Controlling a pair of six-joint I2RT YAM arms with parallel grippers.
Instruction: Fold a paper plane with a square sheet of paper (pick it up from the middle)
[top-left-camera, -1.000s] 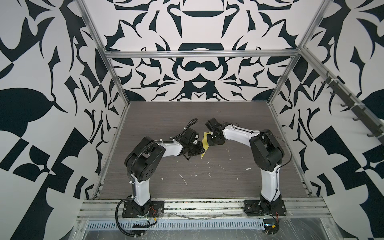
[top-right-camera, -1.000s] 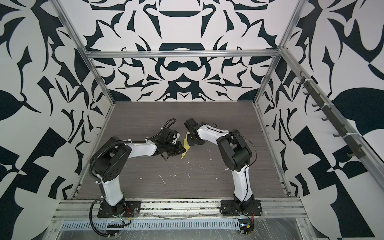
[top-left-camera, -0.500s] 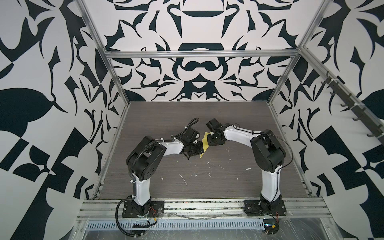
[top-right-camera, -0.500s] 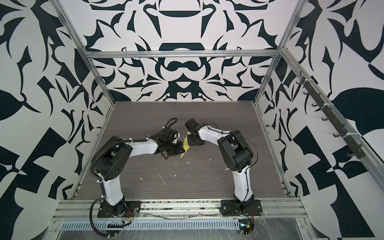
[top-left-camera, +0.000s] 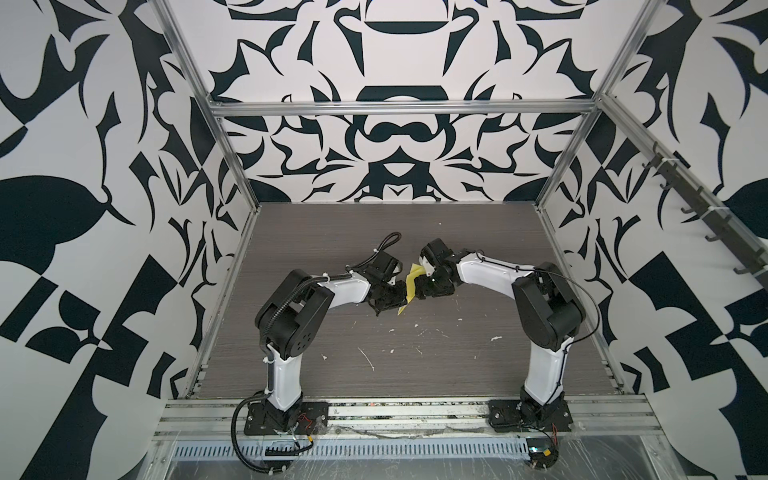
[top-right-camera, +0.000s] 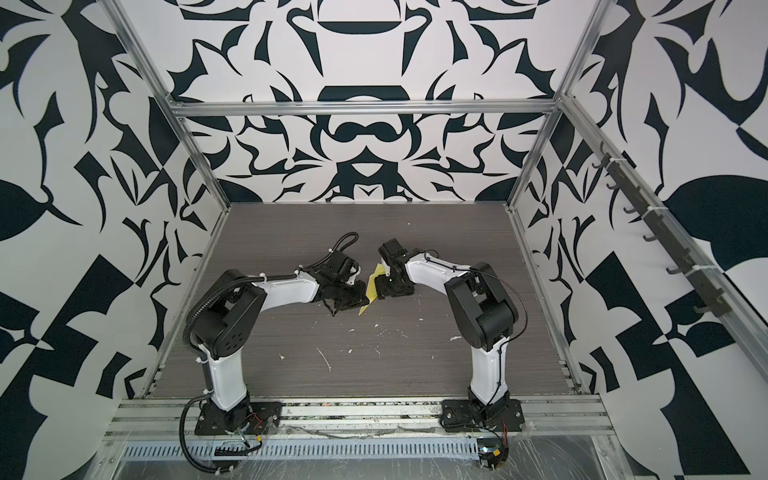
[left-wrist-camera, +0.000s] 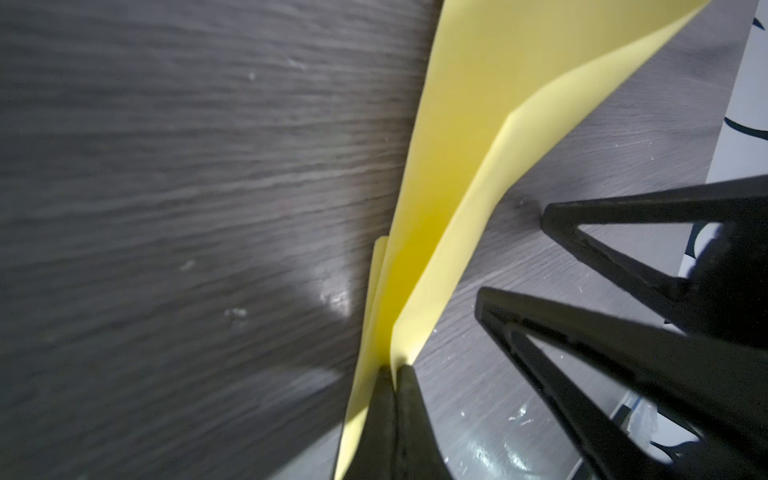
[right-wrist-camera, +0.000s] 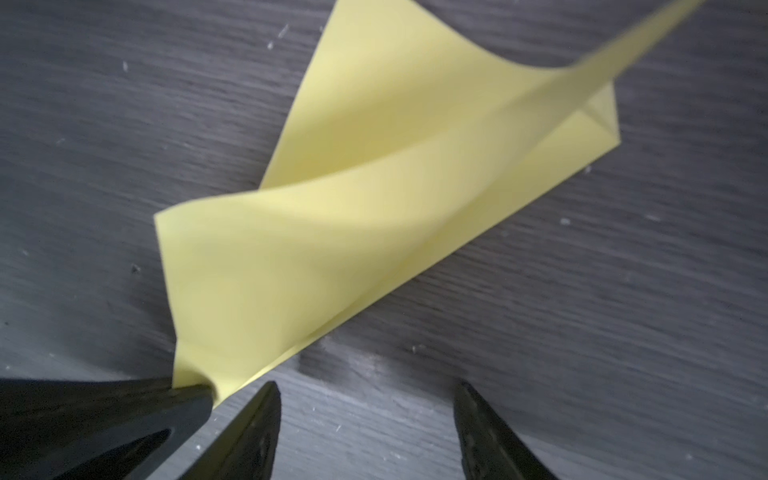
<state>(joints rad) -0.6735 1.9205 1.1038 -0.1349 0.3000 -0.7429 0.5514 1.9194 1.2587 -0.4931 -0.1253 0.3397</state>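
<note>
Everything here turns on the yellow sheet of paper (top-left-camera: 410, 286), already folded into a long narrow shape and wedged between the two wrists in the middle of the bench (top-left-camera: 457, 365). In both top views its long axis runs from about 1 o'clock down to a pointed end at about 7 o'clock. Seen from the left end effector (top-left-camera: 399, 294) it sits at 3 o'clock, and from the right end effector (top-left-camera: 420, 290) at 9 o'clock, so both are right beside it.

The left end effector (left-wrist-camera: 395, 374) is pinched tight on one end of the sheet (left-wrist-camera: 457, 166), with the layers fanning up out of its closed jaws. That makes it the arm in charge of the paper.

The right end effector (right-wrist-camera: 365, 386) stands well open with only bare bench in its gap. The sheet's (right-wrist-camera: 332, 232) long folded edge passes just outside one finger, and nothing is gripped. The lower layer looks to lie along the bench while the upper flap bows up in a loose curl, though I can't tell how much of it truly rests flat.

Both arms rise from their bases at 6 o'clock, elbows high, with their forearms angled inward until the wrists nearly meet nose to nose. My guess is that the right arm needs only a small sideways shift toward 9 o'clock to take or press that flap.
</note>
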